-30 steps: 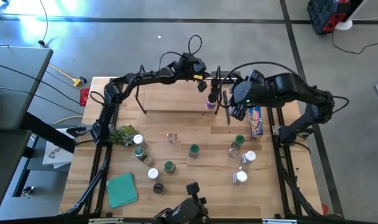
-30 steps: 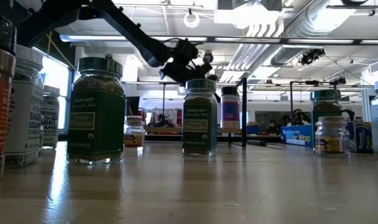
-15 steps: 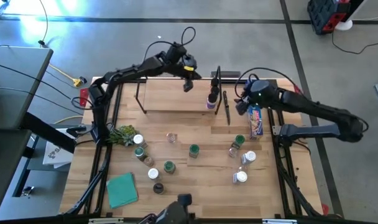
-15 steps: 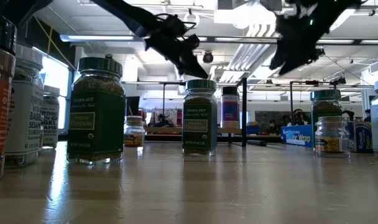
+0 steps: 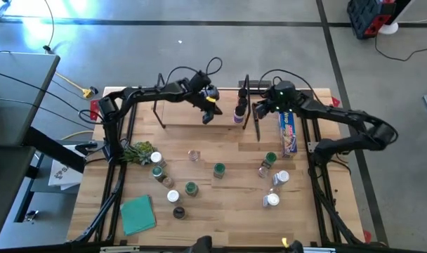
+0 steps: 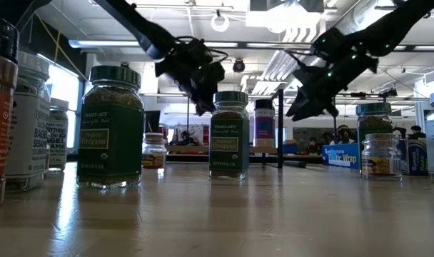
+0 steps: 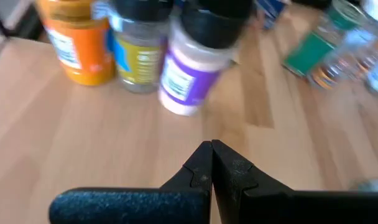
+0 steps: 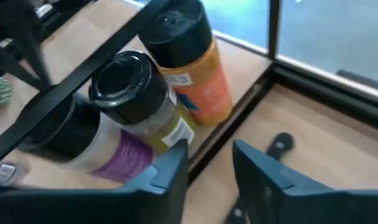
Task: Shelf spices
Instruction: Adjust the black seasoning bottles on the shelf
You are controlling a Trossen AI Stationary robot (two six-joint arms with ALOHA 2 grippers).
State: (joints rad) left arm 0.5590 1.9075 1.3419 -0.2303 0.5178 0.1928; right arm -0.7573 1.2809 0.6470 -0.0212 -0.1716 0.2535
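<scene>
Two tools over the shelf [image 5: 192, 112] — left [image 5: 206, 117] closed, right [image 8: 211, 165] parted, empty.

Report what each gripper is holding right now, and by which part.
Nothing is held. The left gripper is shut on nothing above the shelf. The right gripper has a gap between its fingers, empty, near the purple-labelled jar.

A: Where did the cameras sit?
B: One hung overhead, facing straight down on the whole table [image 5: 220, 211]; one lay at tabletop level, close in front of the oregano jars [image 6: 110, 128], facing the room.
A: And the wrists?
B: Both looked closely at the purple-labelled jar [image 7: 189, 74] [image 8: 102, 152] from opposite sides; they shared the orange jar [image 7: 74, 40] [image 8: 189, 62].
</scene>
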